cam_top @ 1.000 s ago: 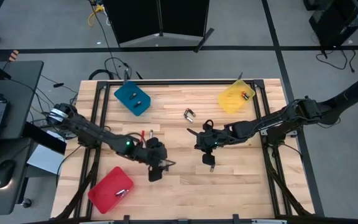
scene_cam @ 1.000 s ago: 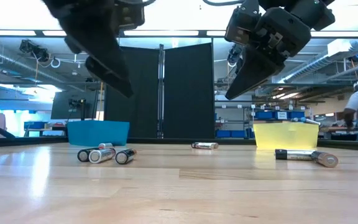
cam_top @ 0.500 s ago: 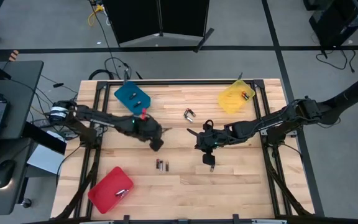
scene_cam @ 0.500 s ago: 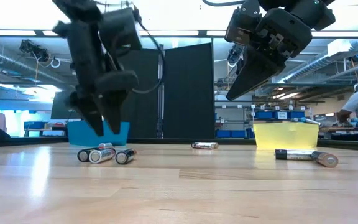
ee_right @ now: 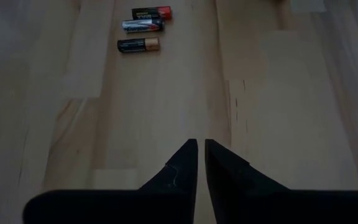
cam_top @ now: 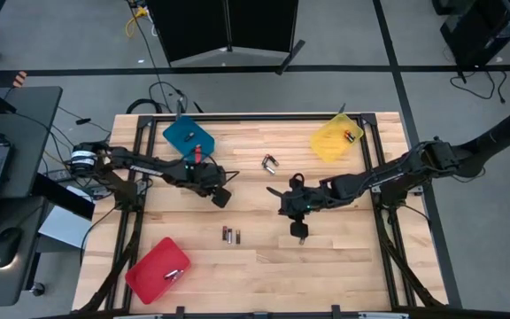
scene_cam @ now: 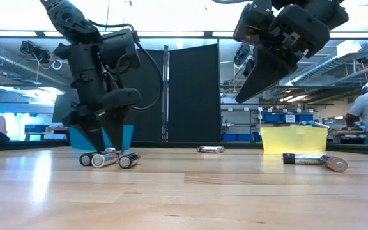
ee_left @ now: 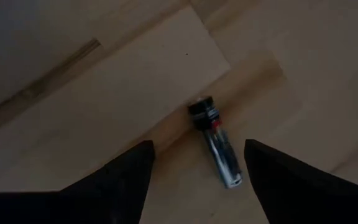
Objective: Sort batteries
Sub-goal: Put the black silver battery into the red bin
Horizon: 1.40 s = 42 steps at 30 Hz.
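Batteries (ee_right: 143, 27) are scattered: three lie side by side mid-table (cam_top: 229, 235), a couple sit near the far middle (cam_top: 269, 163), and one lone cell (ee_left: 217, 142) lies right under my left gripper (cam_top: 222, 197). That gripper is wide open and empty, fingers (ee_left: 117, 180) straddling the lone cell in the left wrist view, low over the wood just in front of the blue tray (cam_top: 189, 140). The risk I see: the cell lies at an angle to the gap rather than square across it, so if I close like this one finger could catch an end, and it rolls or squirts out along the table (cam_top: 326, 257). It's round on smooth wood, so any nudge sends it off. Coming down too hard would jam the tips into the boards. The right gripper (cam_top: 299, 232) hangs above mid-table with fingers nearly together and nothing between them; I can't see any cell in it. It's parked fairly near the left arm's working area, so a wide swing from either side could clip the other arm. The yellow tray (cam_top: 336, 138) and red tray (cam_top: 158, 269) already hold cells; dropping the wrong size into the blue one is the sorting risk, and I can't judge this cell's size for sure from here.
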### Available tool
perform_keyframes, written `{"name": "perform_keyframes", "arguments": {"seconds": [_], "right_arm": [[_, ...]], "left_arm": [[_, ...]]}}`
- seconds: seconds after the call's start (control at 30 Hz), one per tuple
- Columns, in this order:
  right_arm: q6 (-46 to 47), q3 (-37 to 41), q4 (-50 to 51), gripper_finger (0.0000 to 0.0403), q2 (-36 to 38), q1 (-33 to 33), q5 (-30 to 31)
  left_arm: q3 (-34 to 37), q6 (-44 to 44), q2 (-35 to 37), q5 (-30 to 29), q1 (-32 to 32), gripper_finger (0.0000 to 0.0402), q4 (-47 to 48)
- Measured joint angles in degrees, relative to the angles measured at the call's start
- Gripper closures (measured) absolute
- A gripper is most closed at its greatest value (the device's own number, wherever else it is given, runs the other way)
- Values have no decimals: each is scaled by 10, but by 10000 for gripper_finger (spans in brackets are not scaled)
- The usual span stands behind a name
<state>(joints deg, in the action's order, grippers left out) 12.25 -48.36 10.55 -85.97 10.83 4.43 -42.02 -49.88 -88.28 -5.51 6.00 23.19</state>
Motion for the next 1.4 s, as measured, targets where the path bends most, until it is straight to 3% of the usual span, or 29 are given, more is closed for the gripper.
{"name": "perform_keyframes", "arguments": {"seconds": [0.2, 0.5, 0.73, 0.97, 1.2, 1.4], "right_arm": [[-4, 0, -1, 364, 0, 4, 2], [-9, 0, -5, 366, 0, 4, 5], [-9, 0, -5, 365, 0, 4, 17], [-7, 0, -5, 372, 0, 4, 20], [-5, 0, -6, 378, 0, 4, 22], [-4, 0, -6, 378, 0, 4, 52]], "left_arm": [[2, 8, 0, -11, 0, 171, 0], [0, 64, -35, -9, 1, 277, 0], [-27, 158, -28, -24, -2, 352, 26], [-103, 212, 6, -40, -19, 354, 83], [-207, 161, 46, -38, -120, 354, 216], [-276, -3, 63, -51, -280, 354, 306]]}}
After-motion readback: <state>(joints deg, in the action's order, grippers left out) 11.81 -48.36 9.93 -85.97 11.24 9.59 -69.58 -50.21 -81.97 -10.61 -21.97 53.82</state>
